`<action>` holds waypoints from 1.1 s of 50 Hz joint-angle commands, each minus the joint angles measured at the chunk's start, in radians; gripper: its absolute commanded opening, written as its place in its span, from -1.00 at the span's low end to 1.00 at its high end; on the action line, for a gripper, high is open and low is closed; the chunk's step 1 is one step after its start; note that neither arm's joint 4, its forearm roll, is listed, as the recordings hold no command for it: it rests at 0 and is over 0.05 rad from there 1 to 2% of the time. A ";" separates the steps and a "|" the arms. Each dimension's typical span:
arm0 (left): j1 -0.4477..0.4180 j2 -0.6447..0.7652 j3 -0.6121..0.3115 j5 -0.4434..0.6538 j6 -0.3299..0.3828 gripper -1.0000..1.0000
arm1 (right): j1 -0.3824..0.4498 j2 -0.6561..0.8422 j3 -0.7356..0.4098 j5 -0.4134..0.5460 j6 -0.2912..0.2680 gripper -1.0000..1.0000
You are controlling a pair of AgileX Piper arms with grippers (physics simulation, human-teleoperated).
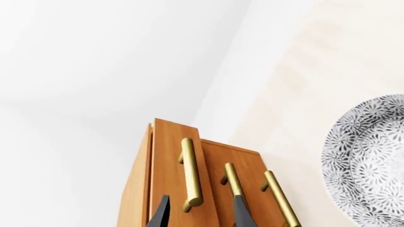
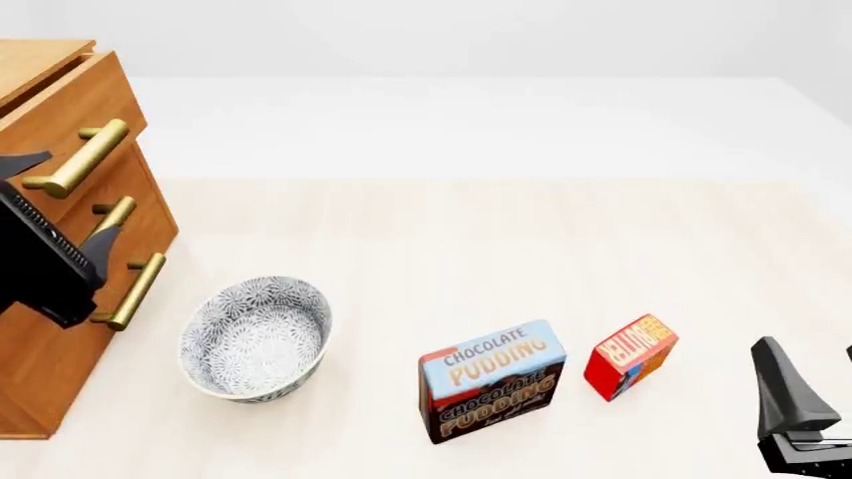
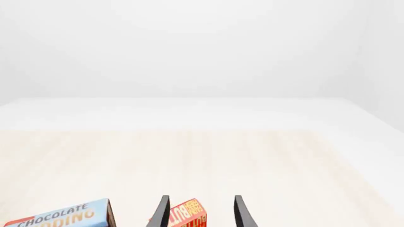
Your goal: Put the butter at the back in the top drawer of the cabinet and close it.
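Cabinet (image 2: 60, 299) stands at the far left of the pale wood surface (image 2: 533, 249), orange-brown, three drawers stacked, each with a brass bar handle. Top drawer (image 2: 60, 125) sits pulled out a little proud of the two below; its front stands forward of theirs in the left wrist view too. Left gripper (image 2: 60, 200) is right up against the drawer fronts, jaws spread apart, one dark fingertip (image 2: 27, 160) by the top drawer handle (image 2: 78, 158), the other lower, near the middle handle (image 2: 114, 215). Jaws hold nothing; from the wrist camera the top handle lies between the two tips but contact cannot be judged. Patterned bowl (image 2: 255, 337), grey-white floral, rests upright on the surface just beside the cabinet's lower corner, apart from it. Further right, the Chocolate Pudding box (image 2: 490, 379) stands on edge, blue top and brown lower half. The butter (image 2: 630, 354) stands just to its right, red with yellow-orange lettering, tilted slightly, not touching the pudding box, well apart from the cabinet. Right gripper (image 3: 200, 213) sits low at the near right of the surface, only one dark finger (image 2: 785, 394) showing in the front view. In the right wrist view its jaws are parted, the butter seen between the tips but beyond them, nothing gripped. Butter untouched on the surface, drawer not yet loaded.
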 commanded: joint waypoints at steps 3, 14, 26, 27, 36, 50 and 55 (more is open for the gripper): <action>0.022 0.039 -0.006 -0.026 0.001 1.00 | 0.000 0.000 0.000 0.000 0.000 1.00; 0.034 0.063 -0.008 -0.040 -0.004 1.00 | 0.000 0.000 0.000 0.000 0.000 1.00; 0.049 0.091 -0.008 -0.058 -0.004 1.00 | 0.000 0.000 0.000 0.000 0.000 1.00; 0.050 0.093 -0.007 -0.061 -0.002 1.00 | 0.000 0.000 0.000 0.000 0.000 1.00; 0.069 0.105 -0.007 -0.073 -0.004 1.00 | 0.000 0.000 0.000 0.000 0.000 1.00; 0.098 0.113 -0.002 -0.089 0.002 1.00 | 0.000 0.000 0.000 0.000 0.000 1.00; 0.100 0.117 0.001 -0.093 0.006 1.00 | 0.000 0.000 0.000 0.000 0.000 1.00</action>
